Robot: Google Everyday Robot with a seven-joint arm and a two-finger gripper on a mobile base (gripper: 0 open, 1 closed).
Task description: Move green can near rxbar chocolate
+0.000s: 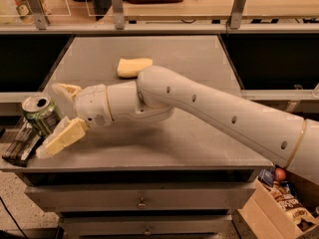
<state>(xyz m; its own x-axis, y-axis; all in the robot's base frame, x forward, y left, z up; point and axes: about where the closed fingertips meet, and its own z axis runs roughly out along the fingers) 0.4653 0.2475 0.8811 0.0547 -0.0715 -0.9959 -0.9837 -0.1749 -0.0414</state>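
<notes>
The green can (pixel 41 114) with a silver top stands upright at the table's front left corner. The rxbar chocolate (pixel 21 144), a flat black wrapper, lies right beside it at the table's left edge, touching or nearly touching the can's base. My gripper (pixel 59 117) is open just right of the can. One finger (pixel 65 90) is behind the can and the other finger (pixel 64 138) is in front, low over the table. Neither finger holds the can.
A yellow sponge (pixel 133 66) lies at mid-table behind my arm. The grey table (pixel 199 133) has drawers below its front edge. A cardboard box of snacks (pixel 279 203) sits on the floor at right. A shelf rail with posts runs along the back.
</notes>
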